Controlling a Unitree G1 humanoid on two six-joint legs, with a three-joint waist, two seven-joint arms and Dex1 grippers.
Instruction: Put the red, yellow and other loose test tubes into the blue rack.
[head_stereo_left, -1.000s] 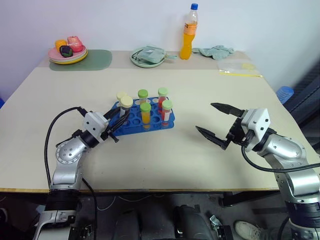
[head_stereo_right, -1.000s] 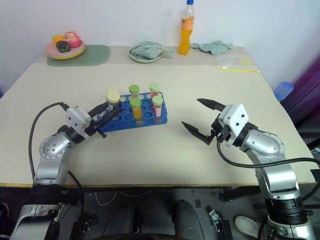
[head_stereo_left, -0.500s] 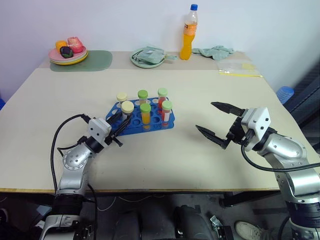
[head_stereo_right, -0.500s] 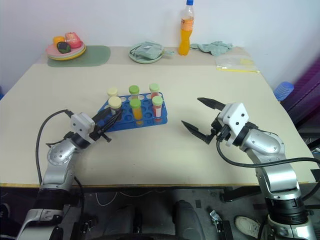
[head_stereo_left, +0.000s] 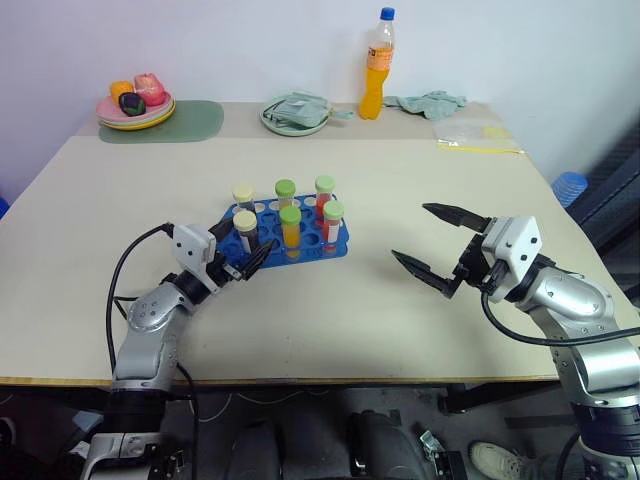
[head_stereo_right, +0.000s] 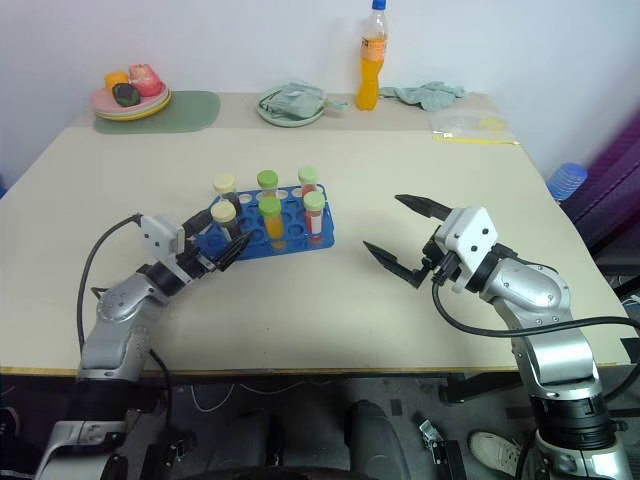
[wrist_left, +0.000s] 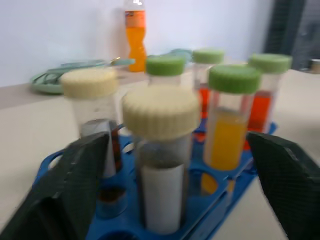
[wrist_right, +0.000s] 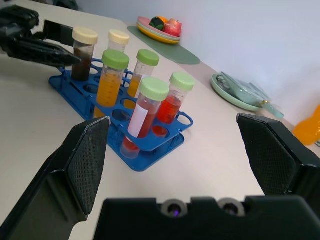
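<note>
The blue rack (head_stereo_left: 262, 248) stands on the table, left of centre. Several capped tubes stand upright in it: green caps over red and yellow liquid (head_stereo_left: 291, 224), and two cream caps at its left end. My left gripper (head_stereo_left: 240, 247) is open at the rack's near-left corner. Its fingers (wrist_left: 75, 185) stand on either side of the nearer cream-capped tube (wrist_left: 161, 165) with dark liquid, apart from it. That tube sits in a hole. My right gripper (head_stereo_left: 410, 232) hangs open and empty above the table, to the right of the rack.
Along the far edge stand an orange drink bottle (head_stereo_left: 377, 65), a pale green plate (head_stereo_left: 295, 113) with a cloth on it, and a plate of toy fruit (head_stereo_left: 135, 103) on a green mat. At the far right lie a crumpled cloth (head_stereo_left: 430, 102) and a plastic bag (head_stereo_left: 478, 138).
My left gripper has opened and let go of the cream-capped tube, which now stands in the rack. The wrist rolled. The right arm has kept still.
</note>
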